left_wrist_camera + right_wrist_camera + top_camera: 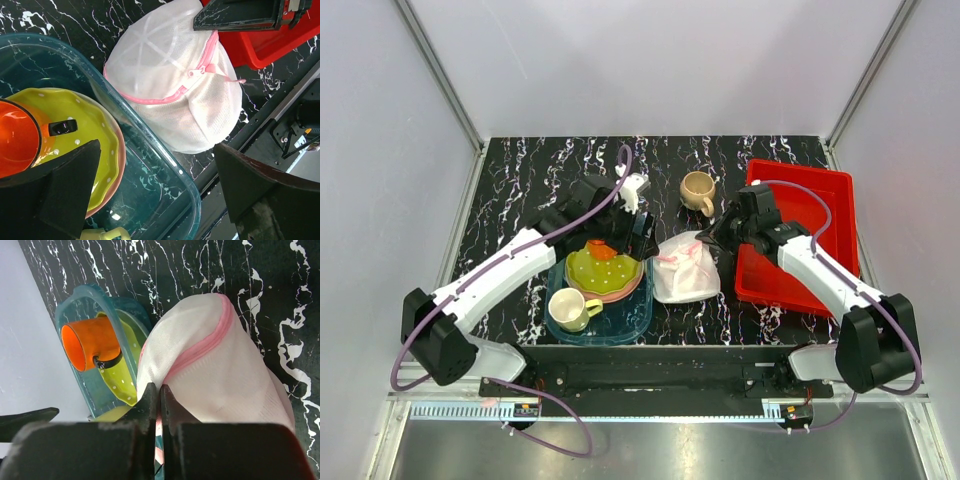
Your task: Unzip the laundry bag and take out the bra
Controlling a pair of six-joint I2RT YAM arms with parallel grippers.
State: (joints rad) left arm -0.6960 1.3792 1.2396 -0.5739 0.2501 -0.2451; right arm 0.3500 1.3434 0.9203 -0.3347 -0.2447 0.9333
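The laundry bag (685,270) is a white mesh dome with pink zip edging, lying between the teal tray and the red tray. In the left wrist view the laundry bag (165,80) shows its zip closed, with the pink pull (198,72) near the middle. My right gripper (712,240) is shut, pinching the bag's mesh beside the pink edging (200,347) at its far right side; the right gripper (160,392) shows its jaws pressed together. My left gripper (642,232) is open and empty over the teal tray's far corner, left of the bag; its fingers (65,190) stand wide apart. The bra is hidden inside the bag.
A teal see-through tray (625,325) holds a yellow-green plate (610,272) with an orange cup (600,250) on it, and a pale yellow mug (570,310). A tan mug (698,190) stands at the back. A red tray (820,265) lies right of the bag.
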